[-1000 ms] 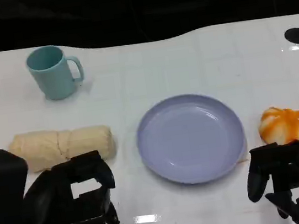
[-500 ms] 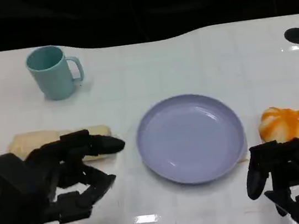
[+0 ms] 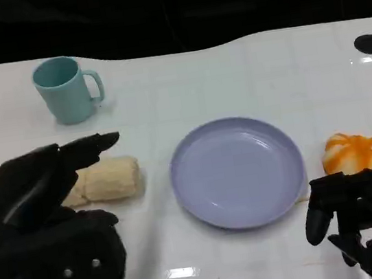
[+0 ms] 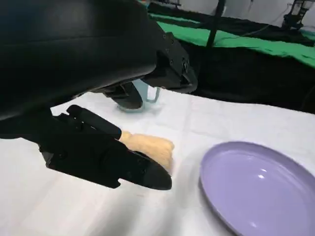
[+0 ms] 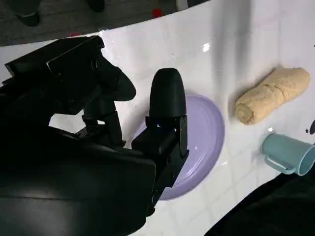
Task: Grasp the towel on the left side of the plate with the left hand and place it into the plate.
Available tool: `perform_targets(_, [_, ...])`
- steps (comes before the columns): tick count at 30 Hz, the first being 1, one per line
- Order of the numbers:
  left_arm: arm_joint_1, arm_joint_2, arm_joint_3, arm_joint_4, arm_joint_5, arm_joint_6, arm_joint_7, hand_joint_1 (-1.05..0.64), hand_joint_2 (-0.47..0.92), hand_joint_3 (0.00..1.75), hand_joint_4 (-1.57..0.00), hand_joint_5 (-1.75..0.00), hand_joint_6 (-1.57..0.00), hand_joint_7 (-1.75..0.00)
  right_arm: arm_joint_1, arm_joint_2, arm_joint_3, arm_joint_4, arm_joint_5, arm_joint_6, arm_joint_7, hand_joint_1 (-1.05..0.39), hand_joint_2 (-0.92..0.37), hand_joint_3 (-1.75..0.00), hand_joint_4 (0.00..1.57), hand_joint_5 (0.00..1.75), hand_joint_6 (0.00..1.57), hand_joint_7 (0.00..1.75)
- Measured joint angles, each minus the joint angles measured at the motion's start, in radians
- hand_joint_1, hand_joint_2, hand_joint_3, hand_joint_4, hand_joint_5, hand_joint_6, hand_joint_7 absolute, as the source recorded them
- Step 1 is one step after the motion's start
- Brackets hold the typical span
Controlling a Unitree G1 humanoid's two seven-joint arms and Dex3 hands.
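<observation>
A rolled beige towel (image 3: 110,178) lies on the white table, left of the empty lavender plate (image 3: 238,172). My left hand (image 3: 49,225) hovers above the towel's left end and hides it, fingers stretched out and apart, holding nothing. From the left wrist view, the towel (image 4: 148,149) lies just beyond the fingertips (image 4: 147,176), with the plate (image 4: 256,189) beside it. My right hand (image 3: 359,225) stays low at the plate's right, fingers loosely bent and empty. The right wrist view also takes in the plate (image 5: 209,129) and the towel (image 5: 273,96) past its fingers (image 5: 167,98).
A teal mug (image 3: 66,89) stands at the back left, behind the towel. An orange-and-white round object (image 3: 360,154) sits right of the plate, just ahead of my right hand. The table's far edge runs along a dark background.
My left hand has moved level over the towel's left end, its fingers spreading from curled to stretched out. The right hand has barely moved.
</observation>
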Motion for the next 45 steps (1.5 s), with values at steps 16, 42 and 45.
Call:
perform_targets(16, [-0.322,-0.044,-0.188,0.465,0.302,-0.055,-0.067,-0.58,0.87,0.0,-0.44,-0.16,-0.37,-0.01,-0.004,0.007,0.013,-0.008,-0.009,0.012,-0.005,0.03,-0.61,-1.02,0.69,1.67,0.67,1.44])
perform_targets(42, [-0.565,-0.219,-0.291,1.346,0.261,-0.418,0.376,-0.19,0.91,0.3,-0.82,-1.7,-0.84,-1.24,0.001,0.01,0.012,-0.025,-0.007,0.014,-0.005,0.03,-0.6,-1.05,0.7,1.67,0.68,1.43])
perform_targets(45, [-0.564,-0.217,-0.293,1.362,0.255,-0.457,0.415,-0.19,0.81,0.58,-0.87,-1.74,-0.7,-1.69,0.002,0.01,0.012,-0.026,-0.007,0.015,-0.005,0.03,-0.59,-1.05,0.7,1.67,0.68,1.43])
